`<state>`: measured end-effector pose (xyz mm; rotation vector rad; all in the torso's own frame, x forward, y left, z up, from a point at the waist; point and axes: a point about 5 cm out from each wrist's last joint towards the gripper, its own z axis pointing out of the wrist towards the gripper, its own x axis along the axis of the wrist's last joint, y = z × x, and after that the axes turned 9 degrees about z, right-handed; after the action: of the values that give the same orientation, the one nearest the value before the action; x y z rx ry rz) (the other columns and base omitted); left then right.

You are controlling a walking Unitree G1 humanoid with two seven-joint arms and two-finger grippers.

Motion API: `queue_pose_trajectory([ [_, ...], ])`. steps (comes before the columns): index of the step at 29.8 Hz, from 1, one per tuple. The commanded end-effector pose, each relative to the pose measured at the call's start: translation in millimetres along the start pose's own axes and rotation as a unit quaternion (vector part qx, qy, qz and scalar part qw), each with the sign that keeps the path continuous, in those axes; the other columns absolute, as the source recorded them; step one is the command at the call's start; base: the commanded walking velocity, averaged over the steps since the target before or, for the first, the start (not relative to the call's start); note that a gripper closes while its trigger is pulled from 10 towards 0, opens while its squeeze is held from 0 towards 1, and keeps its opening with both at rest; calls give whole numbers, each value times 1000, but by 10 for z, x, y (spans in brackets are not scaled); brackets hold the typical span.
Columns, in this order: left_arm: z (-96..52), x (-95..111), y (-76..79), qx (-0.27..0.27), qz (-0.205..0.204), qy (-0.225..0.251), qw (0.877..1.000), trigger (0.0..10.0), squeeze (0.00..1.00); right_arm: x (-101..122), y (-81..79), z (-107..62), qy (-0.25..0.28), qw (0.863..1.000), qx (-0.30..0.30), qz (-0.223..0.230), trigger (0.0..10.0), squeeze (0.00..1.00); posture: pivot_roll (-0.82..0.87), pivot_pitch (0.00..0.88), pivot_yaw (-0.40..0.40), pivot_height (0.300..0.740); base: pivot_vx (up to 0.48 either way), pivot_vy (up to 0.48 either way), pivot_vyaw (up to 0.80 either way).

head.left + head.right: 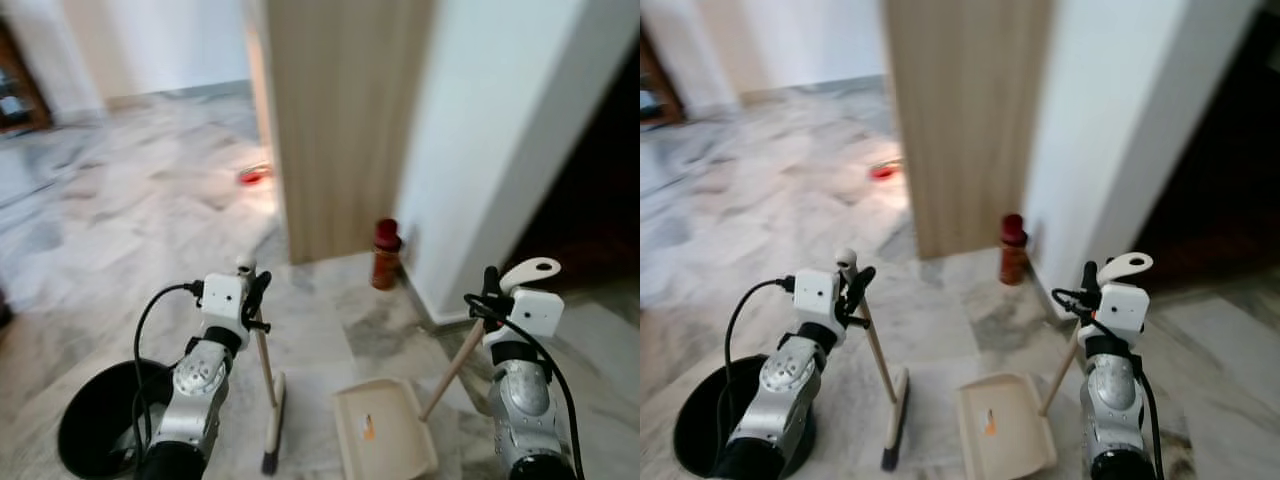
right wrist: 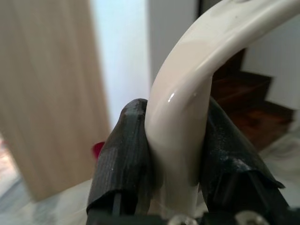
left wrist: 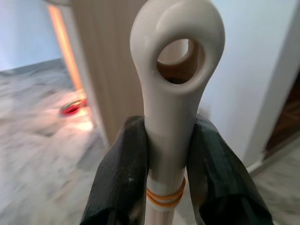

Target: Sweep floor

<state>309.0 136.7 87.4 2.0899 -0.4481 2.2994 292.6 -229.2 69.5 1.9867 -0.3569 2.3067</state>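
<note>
My left gripper [image 1: 256, 292] is shut on the top of a broom handle [image 3: 168, 117], just under its cream loop end. The broom [image 1: 268, 400] stands upright, with its dark brush head [image 1: 272, 432] on the marble floor before me. My right gripper [image 1: 492, 290] is shut on the curved cream handle [image 2: 180, 122] of a dustpan. The cream dustpan [image 1: 384, 430] rests on the floor between my arms, with a small orange scrap [image 1: 368, 430] lying in it. A red piece of litter [image 1: 254, 176] lies further off on the floor by the wooden panel.
A black bin [image 1: 100, 415] stands at my lower left. A red-capped bottle [image 1: 386, 254] stands at the foot of a wooden panel [image 1: 340, 120] and white wall [image 1: 500, 130] straight ahead. A dark opening [image 1: 600, 200] is on the right; open marble floor [image 1: 120, 200] stretches to the left.
</note>
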Motion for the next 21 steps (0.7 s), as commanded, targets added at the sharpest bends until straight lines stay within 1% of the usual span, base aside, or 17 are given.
queue_pose_trajectory([
  [1,16,57,-55,7,5,17,1000,10000,0,60,-68,37,17,1000,10,4,10000,0,-102,0,44,740,0,0,-788],
  [6,18,55,-62,7,10,17,1000,10000,0,63,-78,46,17,1000,10,5,10000,0,-105,0,44,740,0,0,-788],
  [9,28,57,-69,8,11,18,1000,10000,0,69,-91,51,19,1000,10,5,10000,0,-106,0,44,740,0,-261,-788],
  [21,27,46,-99,8,13,18,1000,10000,0,50,-97,19,19,1000,7,8,10000,0,-113,0,48,740,0,0,-788],
])
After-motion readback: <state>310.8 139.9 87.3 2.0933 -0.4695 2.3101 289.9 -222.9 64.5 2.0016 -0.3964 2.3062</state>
